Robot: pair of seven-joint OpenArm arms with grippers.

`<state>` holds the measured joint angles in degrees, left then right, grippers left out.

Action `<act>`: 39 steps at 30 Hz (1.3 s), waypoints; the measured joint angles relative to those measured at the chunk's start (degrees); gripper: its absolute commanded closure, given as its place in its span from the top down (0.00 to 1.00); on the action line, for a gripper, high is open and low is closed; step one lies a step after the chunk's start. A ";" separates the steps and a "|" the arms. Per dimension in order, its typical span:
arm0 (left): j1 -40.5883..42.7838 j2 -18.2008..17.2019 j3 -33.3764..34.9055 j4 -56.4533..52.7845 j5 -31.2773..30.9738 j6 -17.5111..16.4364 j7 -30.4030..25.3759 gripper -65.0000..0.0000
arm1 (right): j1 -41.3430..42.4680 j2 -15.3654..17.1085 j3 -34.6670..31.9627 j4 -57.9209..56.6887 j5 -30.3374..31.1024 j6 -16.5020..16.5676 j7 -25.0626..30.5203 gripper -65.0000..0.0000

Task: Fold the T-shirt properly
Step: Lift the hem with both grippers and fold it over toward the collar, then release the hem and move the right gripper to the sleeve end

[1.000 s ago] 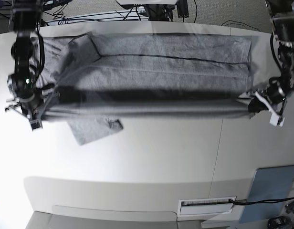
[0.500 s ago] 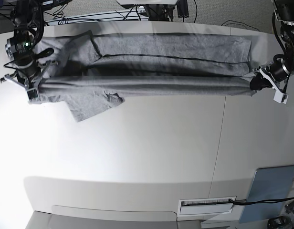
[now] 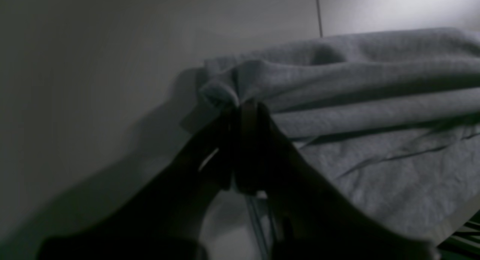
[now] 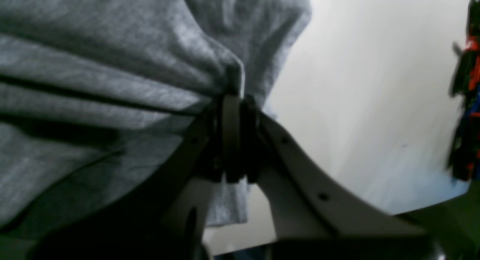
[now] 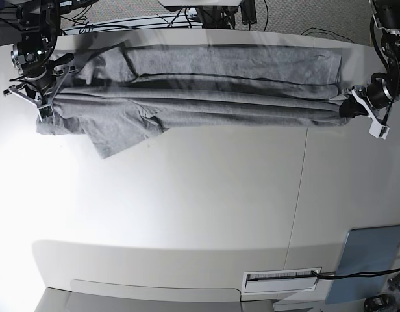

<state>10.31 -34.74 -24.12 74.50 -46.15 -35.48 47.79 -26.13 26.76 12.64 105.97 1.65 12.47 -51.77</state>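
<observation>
Carried the near edge of the shirt (image 5: 213,84) toward the far side: 1 s ago it hung lifted mid-table w/ a dark shadow under it, 0.5 s ago it was a taut roll, now it's down low over the far half, so the lengthwise fold is basically laid and the shirt sits as a long band across the far edge of the table (image 5: 206,214). Left gripper (image 5: 356,107) at the scene's right end, fingers together, clamped on a bunched corner of cloth; wrist view shows the fabric pinched right at the tips. Right gripper (image 5: 45,97) at the scene's left end, same, shut on a gathered fold. One sleeve (image 5: 122,133) spills out toward the near side at the left, not tucked; needs folding in later. Layers look rippled along the band, edges not squarely aligned, I'd judge a smoothing pass is due after release. Around: blue-grey pad (image 5: 367,260) near right, a vent-like slot (image 5: 281,279) at near edge, cables (image 5: 187,19) beyond the far edge. Nothing on the table blocks the next move.
</observation>
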 measured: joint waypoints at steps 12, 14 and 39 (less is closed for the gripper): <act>0.00 -0.35 -0.33 0.00 1.14 1.11 0.24 0.52 | 5.79 0.39 0.42 -2.34 -1.75 3.58 -4.81 0.31; -0.04 -0.35 -0.33 0.00 1.07 1.09 0.22 0.52 | 6.75 0.37 0.42 -2.34 -1.60 3.58 -7.30 0.31; -0.35 -0.35 -0.33 0.00 -0.48 1.09 0.24 0.52 | 37.09 0.48 -8.59 -24.26 20.61 5.55 -7.61 0.31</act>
<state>9.96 -35.09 -24.45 74.50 -46.63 -34.39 48.03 10.96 27.24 4.05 81.71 22.26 18.02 -59.37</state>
